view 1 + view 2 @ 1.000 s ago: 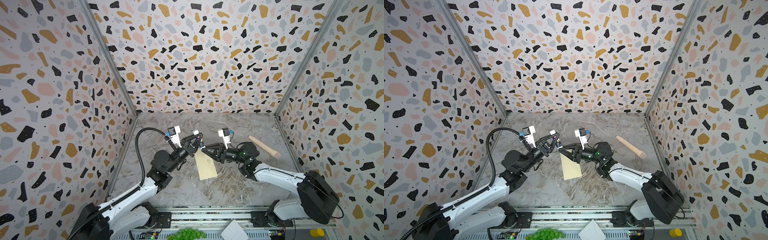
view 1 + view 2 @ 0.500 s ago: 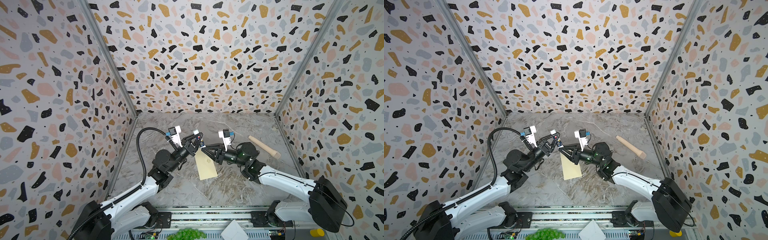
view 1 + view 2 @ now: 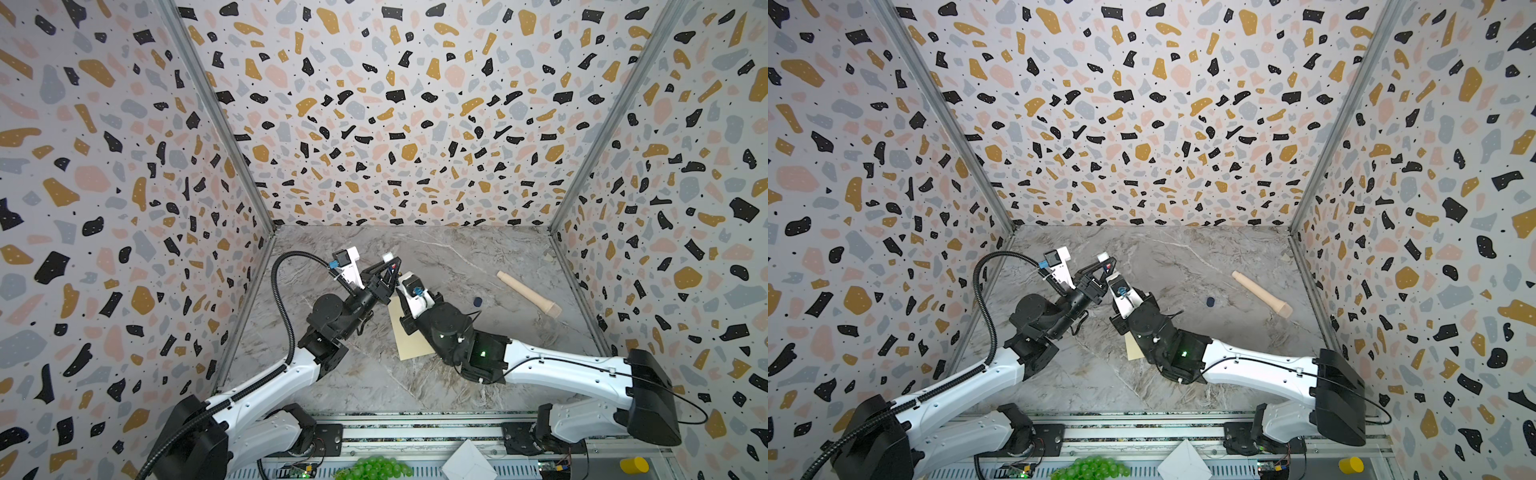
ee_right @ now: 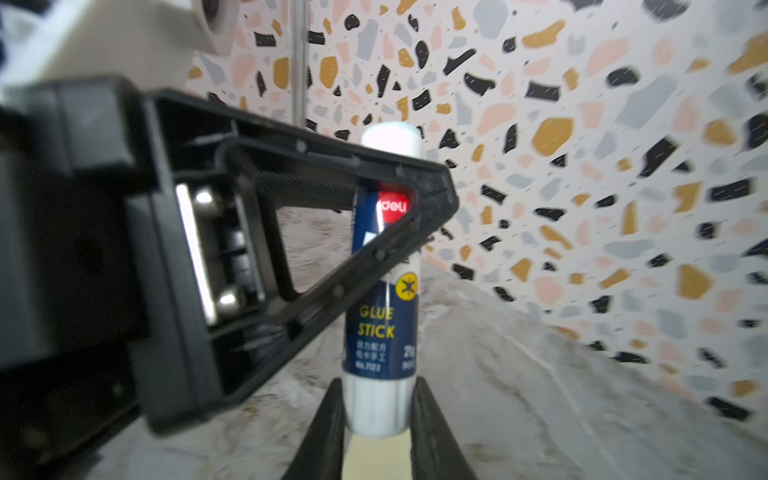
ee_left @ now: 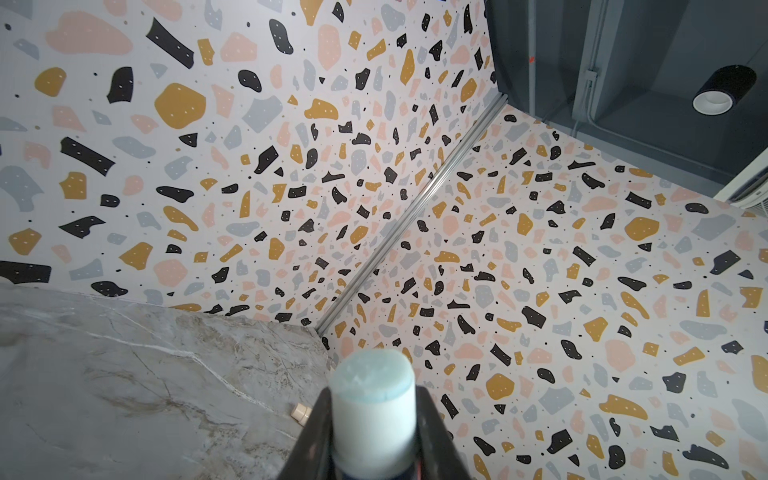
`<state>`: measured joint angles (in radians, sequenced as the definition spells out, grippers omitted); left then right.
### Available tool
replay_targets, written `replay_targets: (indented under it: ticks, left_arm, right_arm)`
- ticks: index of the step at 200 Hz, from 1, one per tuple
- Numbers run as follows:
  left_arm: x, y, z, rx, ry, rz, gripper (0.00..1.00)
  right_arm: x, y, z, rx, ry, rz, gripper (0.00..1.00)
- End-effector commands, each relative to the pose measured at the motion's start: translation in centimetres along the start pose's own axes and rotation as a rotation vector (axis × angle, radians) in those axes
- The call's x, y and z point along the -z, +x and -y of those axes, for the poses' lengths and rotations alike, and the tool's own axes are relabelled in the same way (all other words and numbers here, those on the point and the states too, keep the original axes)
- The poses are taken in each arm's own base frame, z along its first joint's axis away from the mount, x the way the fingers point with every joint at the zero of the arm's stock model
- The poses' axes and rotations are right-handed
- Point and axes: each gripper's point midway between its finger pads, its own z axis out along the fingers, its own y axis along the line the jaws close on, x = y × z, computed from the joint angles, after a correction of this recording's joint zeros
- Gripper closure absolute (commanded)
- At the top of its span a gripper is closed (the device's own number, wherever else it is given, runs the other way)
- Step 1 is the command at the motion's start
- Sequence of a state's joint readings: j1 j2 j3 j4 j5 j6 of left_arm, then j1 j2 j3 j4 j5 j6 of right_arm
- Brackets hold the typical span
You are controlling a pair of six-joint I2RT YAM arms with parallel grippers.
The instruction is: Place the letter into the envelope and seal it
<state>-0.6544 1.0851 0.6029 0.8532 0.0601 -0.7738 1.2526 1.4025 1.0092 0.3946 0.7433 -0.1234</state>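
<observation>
A blue glue stick (image 4: 384, 316) with its pale glue tip (image 5: 374, 374) bared stands upright above the table, held by both grippers. My left gripper (image 3: 390, 268) is shut on its upper part, just below the tip. Below that, my right gripper (image 4: 376, 399) is shut on the white base. The cream envelope (image 3: 405, 336) lies flat on the marble table right under them, and the right forearm covers part of it; a large part of the envelope (image 3: 1133, 350) still shows beside that forearm. The letter is out of view.
A dark blue cap (image 3: 478, 301) lies on the table right of the grippers. A wooden rod (image 3: 528, 294) lies at the back right. Patterned walls close three sides. Green grapes (image 3: 374, 467), a white folded paper (image 3: 467, 461) and a yellow piece (image 3: 633, 464) sit by the front rail.
My right wrist has swung left and round to the near side of the glue stick, and its forearm now covers more of the envelope. The left gripper has hardly moved.
</observation>
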Motion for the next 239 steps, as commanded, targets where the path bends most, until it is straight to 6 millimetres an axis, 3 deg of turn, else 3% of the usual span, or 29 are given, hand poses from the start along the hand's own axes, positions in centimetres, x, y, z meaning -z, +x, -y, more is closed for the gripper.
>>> replay_targets:
  ticks: [1, 29, 68, 88, 122, 142, 175, 200, 239]
  left_arm:
    - [-0.3, 2.4, 0.3, -0.014, 0.025, -0.096, 1.0]
    - [-0.4, 2.6, 0.0, -0.014, 0.019, -0.098, 1.0]
    - [-0.5, 2.2, 0.3, -0.017, 0.026, -0.09, 1.0]
    - [-0.6, 1.8, 0.8, -0.009, 0.036, -0.081, 1.0]
    - [-0.6, 0.4, 2.4, -0.009, 0.082, -0.062, 1.0]
    - [-0.5, -0.2, 3.4, -0.004, 0.113, -0.057, 1.0]
    - [-0.2, -0.8, 4.5, 0.014, 0.153, -0.051, 1.0]
    - [0.1, -1.2, 5.0, 0.028, 0.175, -0.039, 1.0]
    - [0.4, -1.2, 5.2, 0.036, 0.185, -0.033, 1.0]
  right_arm:
    - [0.7, -3.5, 1.0, 0.221, 0.233, 0.073, 0.87]
    - [0.6, -3.0, -0.3, 0.328, 0.296, 0.094, 0.85]
    - [0.7, -2.7, -1.1, 0.233, 0.16, 0.107, 0.77]
    - [0.8, -2.4, -1.0, 0.103, -0.021, 0.093, 0.64]
    - [2.0, -2.0, -0.5, -0.187, -0.46, 0.101, 0.31]
    - [3.3, -2.2, 0.3, -0.322, -0.649, 0.129, 0.24]
    - [5.2, -1.9, -0.1, -0.46, -0.887, 0.143, 0.22]
    - [5.6, -1.6, -0.7, -0.54, -1.014, 0.118, 0.24]
    - [5.6, -1.8, 0.0, -0.627, -1.04, 0.154, 0.33]
